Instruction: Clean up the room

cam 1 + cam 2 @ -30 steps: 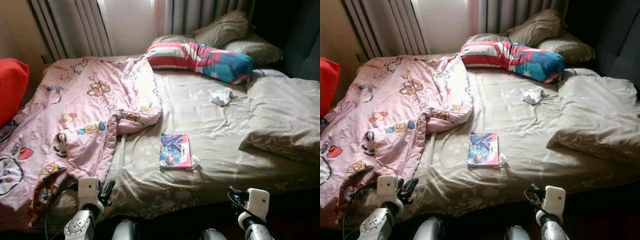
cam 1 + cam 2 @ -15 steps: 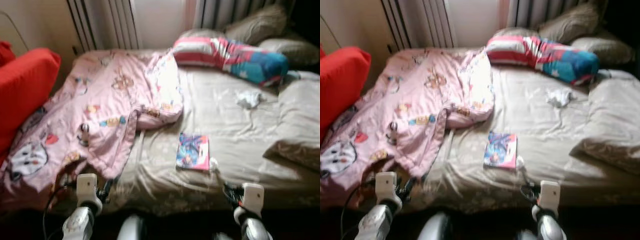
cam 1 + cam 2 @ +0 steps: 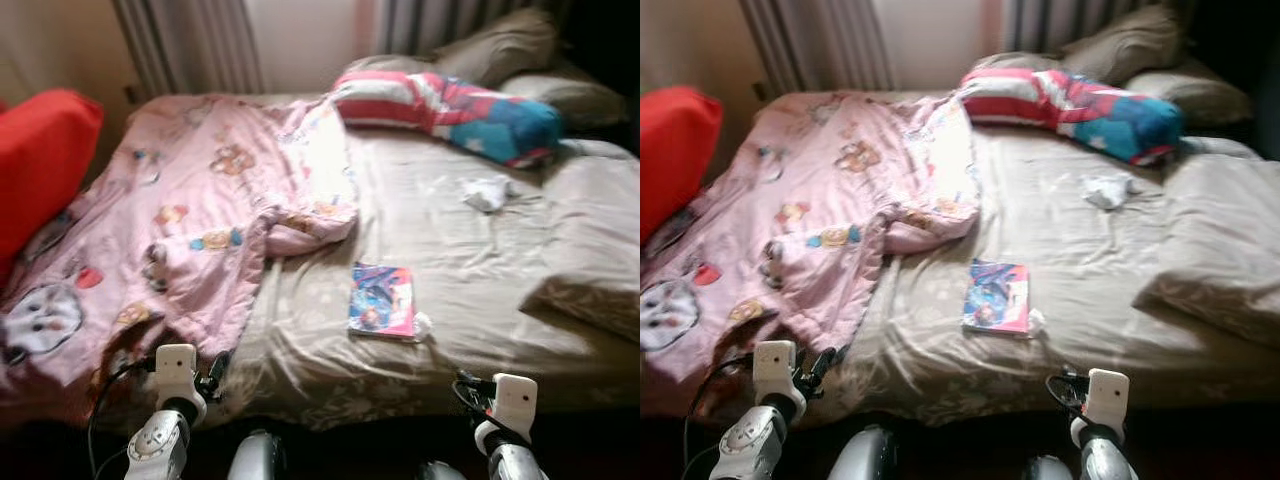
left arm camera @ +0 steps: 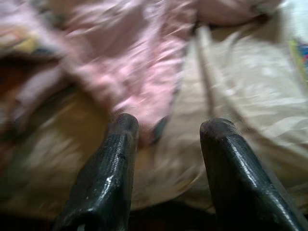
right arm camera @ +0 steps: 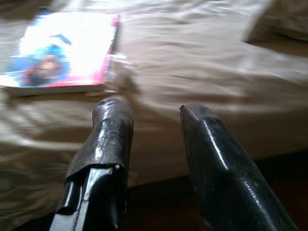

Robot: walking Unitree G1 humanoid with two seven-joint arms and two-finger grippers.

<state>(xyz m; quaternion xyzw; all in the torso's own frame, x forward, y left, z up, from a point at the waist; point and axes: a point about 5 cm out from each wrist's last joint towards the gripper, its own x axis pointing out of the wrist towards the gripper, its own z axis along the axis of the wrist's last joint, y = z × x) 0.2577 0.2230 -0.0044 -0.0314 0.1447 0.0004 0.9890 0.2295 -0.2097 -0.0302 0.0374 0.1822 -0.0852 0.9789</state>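
A beige-sheeted bed (image 3: pixel 440 230) lies before me. A pink cartoon-print blanket (image 3: pixel 190 210) is crumpled over its left half. A colourful book (image 3: pixel 381 300) lies flat near the front edge, with a small scrap of white wrapper (image 3: pixel 422 324) at its corner. A crumpled white tissue (image 3: pixel 487 192) sits further back on the right. My left gripper (image 4: pixel 168 127) hangs open by the blanket's hem at the bed's front edge. My right gripper (image 5: pixel 151 110) is open and empty, held low in front of the bed, a little short of the book (image 5: pixel 62 53).
A striped red, white and blue bolster (image 3: pixel 440 105) and beige pillows (image 3: pixel 500 45) lie at the head. A folded beige duvet (image 3: pixel 590 240) covers the right side. A red cushion (image 3: pixel 40 160) stands at the left. Curtains (image 3: pixel 190 45) hang behind.
The whole picture has shifted sideways and stays blurred, so the camera has moved. Both arms keep the same low pose. Nothing on the bed has moved.
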